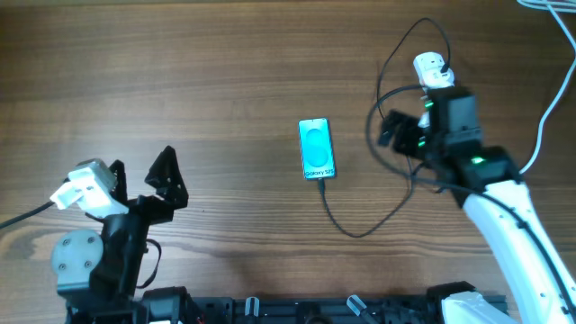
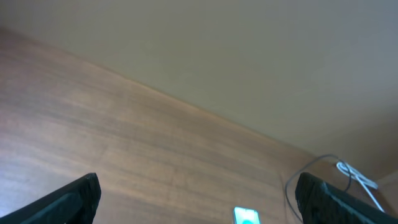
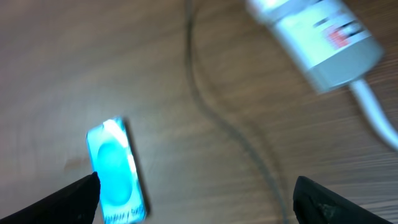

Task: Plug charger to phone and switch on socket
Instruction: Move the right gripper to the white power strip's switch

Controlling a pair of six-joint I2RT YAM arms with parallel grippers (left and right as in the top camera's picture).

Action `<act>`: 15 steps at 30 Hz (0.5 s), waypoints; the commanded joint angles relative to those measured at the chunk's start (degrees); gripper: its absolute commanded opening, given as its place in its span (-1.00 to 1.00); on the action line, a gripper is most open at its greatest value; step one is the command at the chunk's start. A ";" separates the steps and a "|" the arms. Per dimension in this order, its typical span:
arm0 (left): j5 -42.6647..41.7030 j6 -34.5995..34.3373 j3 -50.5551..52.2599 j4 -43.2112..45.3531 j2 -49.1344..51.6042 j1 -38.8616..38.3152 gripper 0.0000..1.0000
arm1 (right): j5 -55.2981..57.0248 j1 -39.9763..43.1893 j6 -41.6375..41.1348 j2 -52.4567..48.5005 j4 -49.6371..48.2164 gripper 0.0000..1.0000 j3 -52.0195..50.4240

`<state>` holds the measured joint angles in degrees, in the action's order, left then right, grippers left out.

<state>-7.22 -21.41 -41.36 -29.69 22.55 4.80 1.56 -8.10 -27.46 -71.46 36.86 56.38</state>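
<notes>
Table (image 1: 180, 72): brown, streaked wood grain | phone (image 1: 316, 148): bright turquoise screen, white edge strip with dark lettering | charger (image 1: 360, 229): black cable | socket (image 3: 317, 37): white body, red markings | cord (image 3: 373, 112): white | my left gripper (image 2: 199, 186) and right gripper (image 3: 198, 185): black fingers | my right arm (image 1: 504, 216): white shell, green lights noted.

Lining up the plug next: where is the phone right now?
Overhead, the phone lies flat near the middle of the table, the charger cable meeting its near end; the right claw hovers off to its right.
</notes>
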 commanded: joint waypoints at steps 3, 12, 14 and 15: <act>-5.68 -1.68 2.05 4.11 -0.76 0.31 1.00 | -4.26 11.54 1.20 -1.86 -3.96 0.99 2.12; -2.49 -1.38 2.05 -0.31 -4.66 0.31 1.00 | -4.26 15.15 5.09 -21.62 -0.92 -0.06 16.48; -0.98 -1.38 2.05 -2.01 -4.66 0.31 1.00 | -1.25 15.30 4.94 -26.29 2.40 -0.32 22.71; -0.83 -1.38 2.05 -2.54 -4.66 0.31 1.00 | 0.13 15.32 4.98 -27.98 2.97 -0.41 24.72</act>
<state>-10.55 -22.46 -39.70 -30.89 18.37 4.80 -1.80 6.83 -23.55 -95.13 38.63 74.06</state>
